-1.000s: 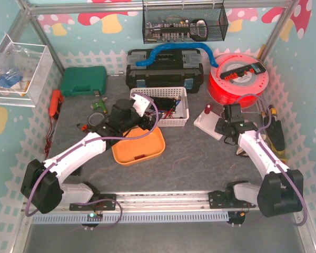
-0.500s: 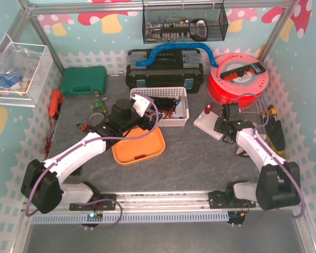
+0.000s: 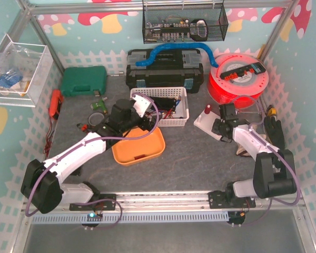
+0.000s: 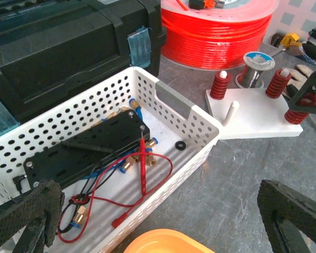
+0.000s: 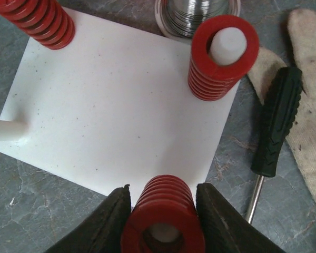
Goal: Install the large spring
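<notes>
A white base plate [image 5: 110, 116] carries pegs. My right gripper [image 5: 162, 188] is opening around the large red spring [image 5: 163, 211], which sits over a white peg at the plate's near edge. Two more red springs stand on the plate, one on a peg at the back right [image 5: 205, 79], one at the back left [image 5: 42, 21]. A bare peg [image 5: 5, 129] stands at the left. The left wrist view shows the plate [image 4: 253, 116] and the right gripper [image 4: 305, 100]. My left gripper [image 4: 158, 221] is open and empty, over the edge of the white basket [image 4: 189, 113].
A black-handled screwdriver [image 5: 276, 121] and a cloth glove [image 5: 308, 105] lie right of the plate, a solder spool [image 5: 195, 13] behind it. An orange tray [image 3: 139, 147] lies under the left arm. A black toolbox [image 3: 163, 68] and a red filament reel [image 3: 239, 79] stand at the back.
My right gripper has shifted a little left and toward the plate with the spring. The left arm has not moved.
</notes>
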Robot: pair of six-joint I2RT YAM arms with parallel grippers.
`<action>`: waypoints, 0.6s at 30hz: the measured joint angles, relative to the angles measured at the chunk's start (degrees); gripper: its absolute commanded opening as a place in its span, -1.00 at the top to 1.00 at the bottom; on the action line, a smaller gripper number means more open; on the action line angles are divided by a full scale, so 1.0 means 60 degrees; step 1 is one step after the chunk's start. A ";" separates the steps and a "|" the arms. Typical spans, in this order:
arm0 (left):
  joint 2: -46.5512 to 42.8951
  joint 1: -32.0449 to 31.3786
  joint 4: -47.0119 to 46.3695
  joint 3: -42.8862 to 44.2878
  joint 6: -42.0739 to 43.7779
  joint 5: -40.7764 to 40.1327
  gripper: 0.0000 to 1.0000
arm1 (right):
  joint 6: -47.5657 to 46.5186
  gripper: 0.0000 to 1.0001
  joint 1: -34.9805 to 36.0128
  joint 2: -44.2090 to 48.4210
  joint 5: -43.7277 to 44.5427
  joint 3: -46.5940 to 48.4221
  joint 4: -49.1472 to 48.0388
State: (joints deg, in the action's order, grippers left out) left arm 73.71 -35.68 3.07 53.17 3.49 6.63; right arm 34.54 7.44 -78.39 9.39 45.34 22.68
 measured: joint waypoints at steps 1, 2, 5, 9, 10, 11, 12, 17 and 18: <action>0.0000 0.0000 0.0022 0.0000 0.0029 0.0000 -0.98 | 0.0029 0.13 0.0000 -0.0036 -0.0033 0.0000 -0.0011; 0.0000 0.0000 0.0055 0.0000 0.0047 -0.0004 -0.99 | 0.0029 0.08 0.0000 -0.0047 -0.0066 0.0000 -0.0029; 0.0000 0.0000 0.0193 -0.0004 0.0117 -0.0044 -0.98 | 0.0073 0.02 0.0000 -0.0029 -0.0168 0.0000 -0.0069; -0.0040 0.0018 0.0444 -0.0051 0.0251 -0.0131 -0.99 | 0.0080 -0.01 0.0000 0.0149 -0.0237 0.0000 0.0018; -0.0073 0.0025 0.0565 -0.0055 0.0324 -0.0157 -0.99 | 0.0080 -0.05 0.0000 0.0259 -0.0240 0.0004 0.0102; -0.0117 0.0044 0.0703 -0.0055 0.0401 -0.0178 -0.99 | 0.0080 -0.10 0.0000 0.0386 -0.0248 0.0011 0.0215; -0.0189 0.0062 0.0900 -0.0055 0.0510 -0.0197 -0.99 | 0.0084 -0.15 0.0000 0.0557 -0.0251 0.0026 0.0368; -0.0710 0.0113 0.2149 -0.0055 0.1235 -0.0306 -0.99 | 0.0033 -0.41 0.0000 0.1763 -0.0525 0.0430 0.1100; -0.0790 0.0113 0.2426 -0.0051 0.1359 -0.0346 -0.99 | 0.0000 -0.44 0.0000 0.2004 -0.0619 0.0597 0.1177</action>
State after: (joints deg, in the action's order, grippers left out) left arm 68.97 -35.00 17.63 52.86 11.64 4.56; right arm 34.54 7.44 -66.37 5.67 48.93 29.74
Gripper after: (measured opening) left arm 0.993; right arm 0.674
